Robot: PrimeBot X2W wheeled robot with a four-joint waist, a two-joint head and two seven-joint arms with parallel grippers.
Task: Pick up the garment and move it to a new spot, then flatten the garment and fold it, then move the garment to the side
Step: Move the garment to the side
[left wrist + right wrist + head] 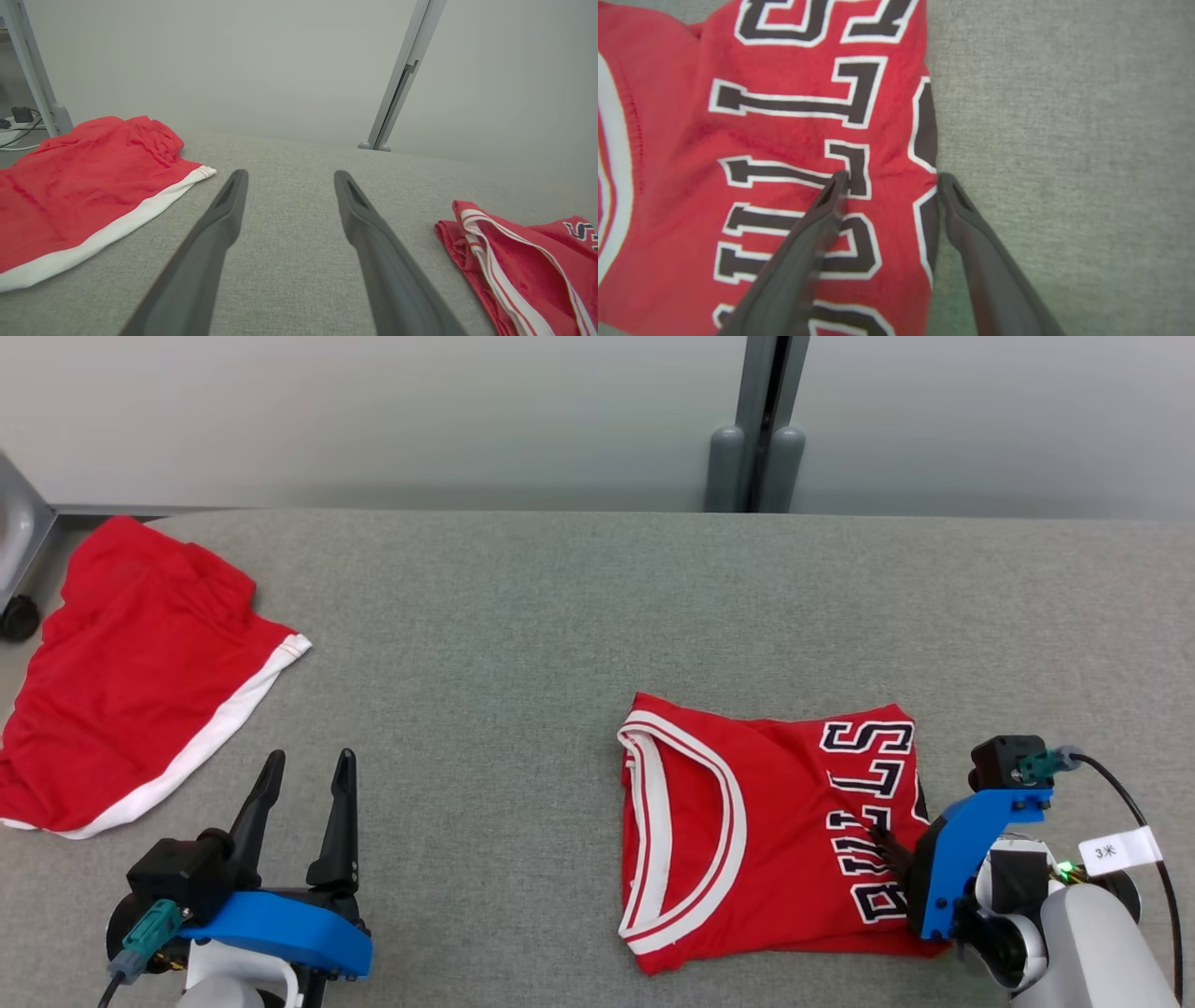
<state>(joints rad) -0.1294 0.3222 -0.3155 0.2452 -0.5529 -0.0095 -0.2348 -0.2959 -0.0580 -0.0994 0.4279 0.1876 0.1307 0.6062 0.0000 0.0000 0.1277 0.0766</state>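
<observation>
The garment [756, 831] is a red jersey with white trim and dark lettering, folded into a compact rectangle on the grey table [523, 635], right of centre. My right gripper [885, 847] points down at its right edge, open. In the right wrist view the right gripper [889, 179] straddles that edge: one finger over the lettering of the garment [784, 121], the other over bare table. I cannot tell whether the fingers touch the cloth. My left gripper [311, 761] rests open and empty at the lower left. The left wrist view shows the left gripper [290, 176] and a corner of the garment [514, 261].
Red shorts with a white hem [131, 681] lie spread at the table's far left, also seen as red shorts [84, 186]. A grey post [761, 448] stands behind the table's back edge. A dark caster [19, 616] sits off the left edge.
</observation>
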